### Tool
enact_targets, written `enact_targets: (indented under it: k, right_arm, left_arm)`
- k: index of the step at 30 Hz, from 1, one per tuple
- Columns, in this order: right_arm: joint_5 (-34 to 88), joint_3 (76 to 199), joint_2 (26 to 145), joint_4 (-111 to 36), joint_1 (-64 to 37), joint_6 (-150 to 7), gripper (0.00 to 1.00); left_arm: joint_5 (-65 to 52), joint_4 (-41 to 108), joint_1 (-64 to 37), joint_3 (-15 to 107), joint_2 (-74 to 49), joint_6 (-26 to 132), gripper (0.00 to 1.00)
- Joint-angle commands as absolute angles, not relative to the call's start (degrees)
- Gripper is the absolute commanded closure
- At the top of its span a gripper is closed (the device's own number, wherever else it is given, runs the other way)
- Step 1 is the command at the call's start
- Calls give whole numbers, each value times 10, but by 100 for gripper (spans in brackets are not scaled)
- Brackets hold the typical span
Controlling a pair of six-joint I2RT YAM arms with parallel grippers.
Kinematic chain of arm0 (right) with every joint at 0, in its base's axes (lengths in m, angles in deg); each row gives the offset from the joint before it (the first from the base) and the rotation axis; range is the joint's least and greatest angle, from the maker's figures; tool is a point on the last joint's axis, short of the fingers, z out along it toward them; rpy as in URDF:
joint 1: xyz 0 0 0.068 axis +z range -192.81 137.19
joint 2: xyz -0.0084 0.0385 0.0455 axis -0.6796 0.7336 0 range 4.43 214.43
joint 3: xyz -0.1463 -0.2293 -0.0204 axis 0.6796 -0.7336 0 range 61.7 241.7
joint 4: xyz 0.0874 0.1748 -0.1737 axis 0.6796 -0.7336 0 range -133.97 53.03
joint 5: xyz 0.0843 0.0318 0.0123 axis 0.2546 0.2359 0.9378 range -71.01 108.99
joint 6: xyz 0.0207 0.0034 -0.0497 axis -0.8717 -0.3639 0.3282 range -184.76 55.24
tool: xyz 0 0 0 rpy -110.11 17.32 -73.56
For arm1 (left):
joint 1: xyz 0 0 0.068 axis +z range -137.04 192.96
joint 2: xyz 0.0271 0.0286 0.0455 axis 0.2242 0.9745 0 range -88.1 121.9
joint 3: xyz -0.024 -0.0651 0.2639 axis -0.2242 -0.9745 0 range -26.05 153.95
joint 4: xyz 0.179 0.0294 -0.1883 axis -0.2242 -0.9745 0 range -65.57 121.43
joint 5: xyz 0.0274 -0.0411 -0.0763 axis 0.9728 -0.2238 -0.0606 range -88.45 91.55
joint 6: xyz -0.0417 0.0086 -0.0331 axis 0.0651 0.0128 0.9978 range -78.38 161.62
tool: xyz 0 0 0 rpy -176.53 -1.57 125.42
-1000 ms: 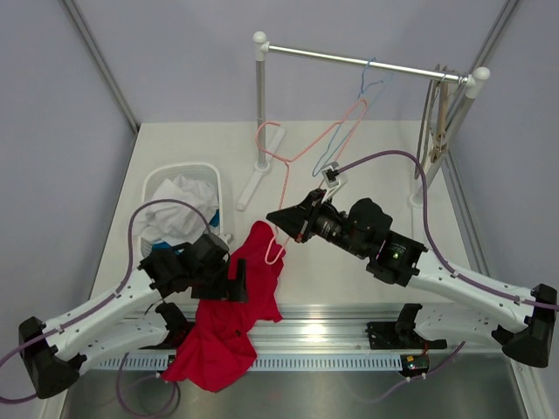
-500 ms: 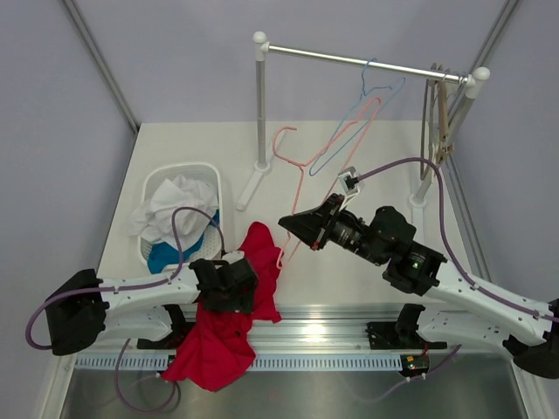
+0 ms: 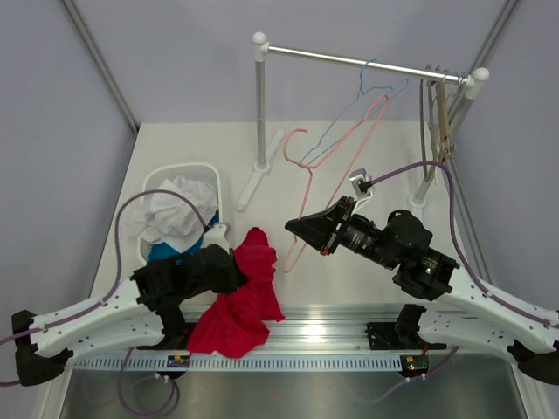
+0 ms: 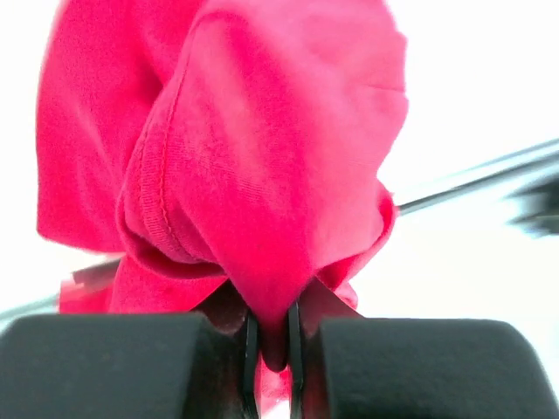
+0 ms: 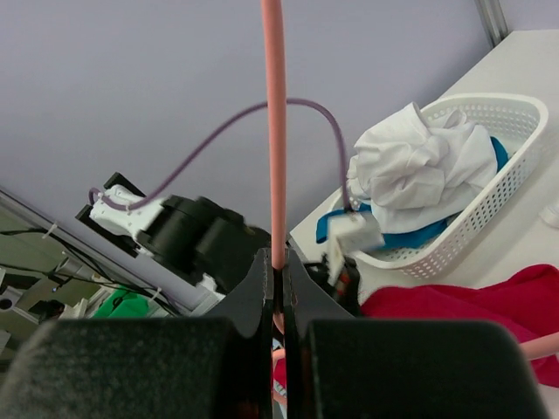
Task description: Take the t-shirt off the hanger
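Note:
The red t-shirt (image 3: 243, 301) lies bunched at the table's front edge, partly draped over it. My left gripper (image 3: 234, 269) is shut on a fold of it; in the left wrist view the red t-shirt (image 4: 262, 157) is pinched between the jaws of the left gripper (image 4: 269, 340). The pink wire hanger (image 3: 309, 188) stands tilted above the table, its hook up near the rack. My right gripper (image 3: 295, 230) is shut on its lower part. In the right wrist view the hanger (image 5: 274, 131) rises straight from the right gripper (image 5: 278, 271). The shirt's top lies beside the hanger's lower end; I cannot tell whether they touch.
A white basket (image 3: 188, 169) with white and blue clothes stands at the left. A clothes rack (image 3: 367, 63) at the back carries a blue hanger (image 3: 373, 83) and wooden hangers (image 3: 441, 105). Its left post (image 3: 259, 105) stands mid-table.
My left gripper has shut on the red t-shirt and drawn it up into a tighter bunch. My right gripper has carried the pink hanger a little further right and up.

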State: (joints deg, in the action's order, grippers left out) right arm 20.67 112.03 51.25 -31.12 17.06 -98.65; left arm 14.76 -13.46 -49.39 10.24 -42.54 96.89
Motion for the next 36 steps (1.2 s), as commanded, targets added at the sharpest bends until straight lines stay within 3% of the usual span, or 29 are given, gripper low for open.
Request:
enact_targets:
  k: [1, 6, 15, 21, 23, 25, 27, 30, 36]
  right_arm:
    - [246, 1143, 520, -297, 169, -985, 100]
    - [323, 1187, 547, -273, 169, -1004, 100]
    - [336, 1230, 575, -276, 169, -1008, 100]
    - [345, 1264, 612, -271, 169, -1003, 100]
    - [355, 1289, 629, -269, 169, -1007, 100]
    - [362, 1303, 658, -248, 169, -1018, 100]
    - [364, 1333, 692, -227, 169, -1035, 100]
    - [363, 1367, 740, -184, 169, -1080, 100]
    - [339, 1406, 825, -122, 157, -1162, 100]
  left_arm:
    - [248, -161, -494, 203, -520, 938, 100]
    - [361, -221, -494, 343, -544, 907, 100]
    - [520, -180, -494, 575, -509, 738, 100]
    - [641, 20, -494, 529, -498, 555, 100]
    - [667, 171, -493, 453, -505, 446, 100]
    - [657, 247, -472, 411, -500, 403, 100]
    - [620, 221, -426, 421, -482, 429, 100]
    - [467, 161, -225, 423, -458, 533, 100]
    - [225, 122, 31, 370, -406, 661, 100]
